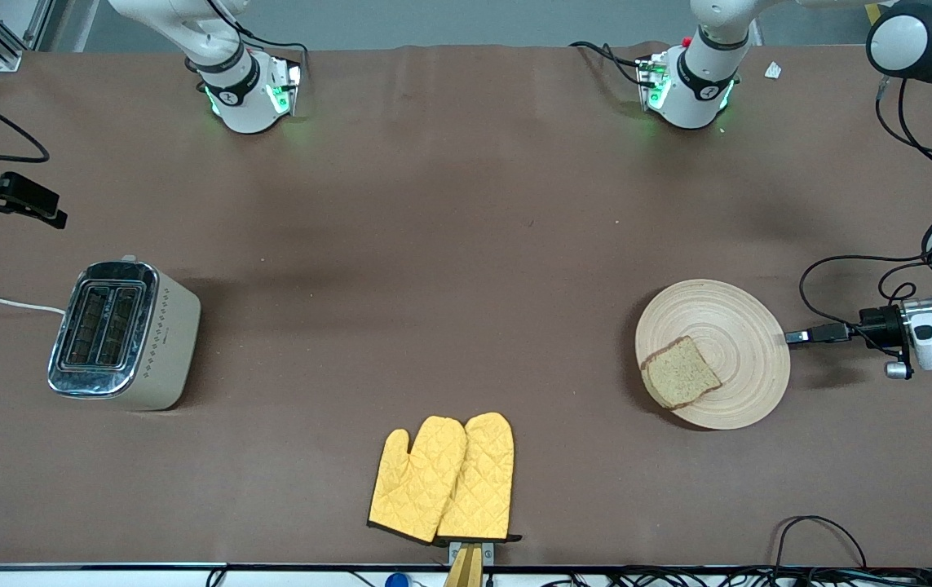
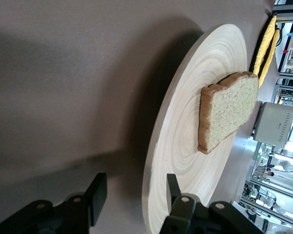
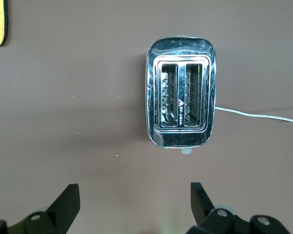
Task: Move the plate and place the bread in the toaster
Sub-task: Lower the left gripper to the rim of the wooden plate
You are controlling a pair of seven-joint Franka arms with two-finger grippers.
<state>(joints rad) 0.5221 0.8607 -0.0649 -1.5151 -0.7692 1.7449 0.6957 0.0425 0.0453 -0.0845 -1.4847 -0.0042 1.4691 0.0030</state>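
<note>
Even overhead light, soft shadows, glare on toaster (image 3: pixel 180 105) chrome.

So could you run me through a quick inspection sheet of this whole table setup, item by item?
Surface: brown table cover, flat.
Job's things: square brown bread slice lies on round pale wooden plate toward the left arm's end; cream two-slot toaster with chrome top toward the right arm's end, slots empty.
Clutter: pair of yellow quilted oven mitts at the edge nearest the front camera.
Grippers: left gripper open, at the plate's rim; right gripper open, above the toaster.
Cables: white toaster cord; black cables at the left arm.
Surroundings: metal frames and lab equipment beyond the table.
</note>
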